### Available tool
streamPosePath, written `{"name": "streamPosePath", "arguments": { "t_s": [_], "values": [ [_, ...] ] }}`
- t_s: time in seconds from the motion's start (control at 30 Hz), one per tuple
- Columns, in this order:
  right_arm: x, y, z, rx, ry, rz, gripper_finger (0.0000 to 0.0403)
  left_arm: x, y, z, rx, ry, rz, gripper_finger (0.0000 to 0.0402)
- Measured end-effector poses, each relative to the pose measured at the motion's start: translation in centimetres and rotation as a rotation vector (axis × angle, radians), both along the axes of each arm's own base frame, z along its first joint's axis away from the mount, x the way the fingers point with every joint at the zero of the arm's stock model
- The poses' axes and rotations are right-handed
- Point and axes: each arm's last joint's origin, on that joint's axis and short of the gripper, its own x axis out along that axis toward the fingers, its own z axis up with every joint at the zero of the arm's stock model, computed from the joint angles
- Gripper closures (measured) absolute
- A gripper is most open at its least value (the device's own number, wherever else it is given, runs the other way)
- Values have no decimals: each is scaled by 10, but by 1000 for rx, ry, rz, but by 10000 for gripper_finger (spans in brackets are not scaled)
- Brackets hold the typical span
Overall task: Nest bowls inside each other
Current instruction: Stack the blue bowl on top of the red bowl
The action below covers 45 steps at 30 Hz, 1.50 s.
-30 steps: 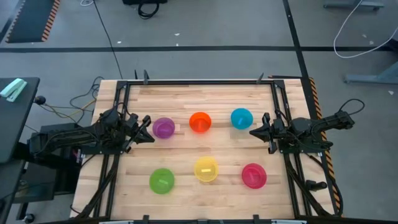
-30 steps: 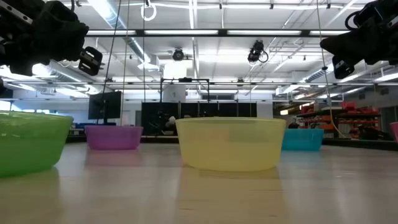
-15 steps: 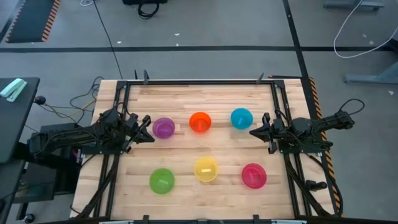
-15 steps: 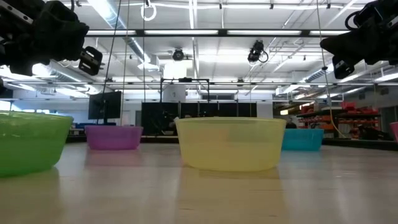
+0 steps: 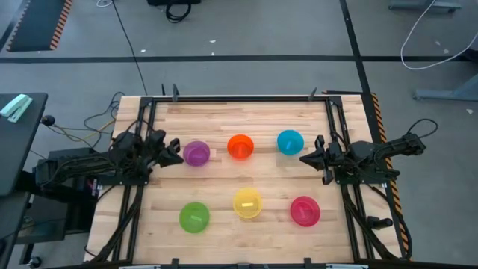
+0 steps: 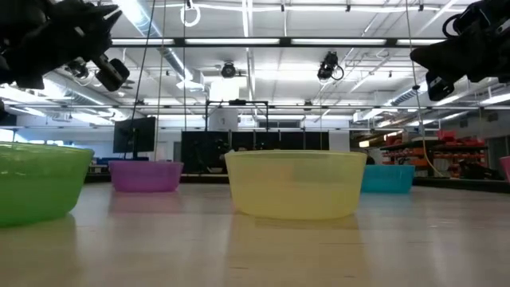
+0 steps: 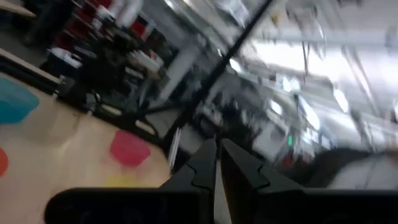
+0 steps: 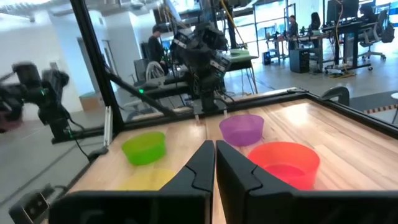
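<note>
- Bowls in two rows on the wooden table (image 5: 224,119), none nested: purple bowl (image 5: 197,153), orange bowl (image 5: 240,146) and blue bowl (image 5: 290,141) in the far row; green bowl (image 5: 194,217), yellow bowl (image 5: 247,203) and pink-red bowl (image 5: 305,211) in the near row.
- All six upright, each apart from its neighbours, with bare wood between and around them.
- Broad open strip of tabletop behind the far row, up to the black frame rail; narrower strip in front of the near row.
- Green and pink-red bowls nearest the side rails, but clear of them.
- Left gripper (image 5: 178,152) just beside the purple bowl at the table's left edge, raised above the surface in the low view; fingers pressed together, holding nothing.
- Right gripper (image 5: 305,158) near the blue bowl at the right edge, also raised; fingers together, empty.
- No readable writing or labels on the bowls.
</note>
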Motion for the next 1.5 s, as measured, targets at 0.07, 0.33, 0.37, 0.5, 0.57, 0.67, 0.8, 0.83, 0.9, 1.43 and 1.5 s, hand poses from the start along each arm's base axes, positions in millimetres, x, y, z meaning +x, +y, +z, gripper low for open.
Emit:
{"name": "streamPosePath", "arguments": {
  "t_s": [0.07,0.33,0.37,0.5,0.57,0.67,0.8,0.83,0.9,1.43,1.5],
  "values": [
    [0,0,4,44,-38,2,381,0,2,2,-62,-10,46,378],
    [-5,-1,26,248,-268,32,381,0,5,3,-72,-38,156,370],
    [-6,-2,29,276,-300,39,381,0,5,3,-77,-42,173,370],
    [-11,-3,40,347,-422,61,381,0,8,4,-106,-55,261,375],
    [-13,-4,44,359,-472,67,381,0,9,4,-124,-63,314,379],
    [-15,-4,47,368,-509,71,381,-1,12,5,-148,-80,387,385],
    [-16,-5,50,376,-541,74,381,-3,13,9,-169,-135,456,391],
    [-17,-5,51,379,-552,76,381,-3,13,11,-169,-158,461,392],
    [-18,-5,52,390,-566,80,381,-5,13,14,-165,-198,460,392],
    [-18,-8,52,473,-580,-4,381,-7,12,17,-168,-235,453,369],
    [-17,-10,49,530,-553,-69,381,-6,13,16,-149,-220,466,374]
  ]
}}
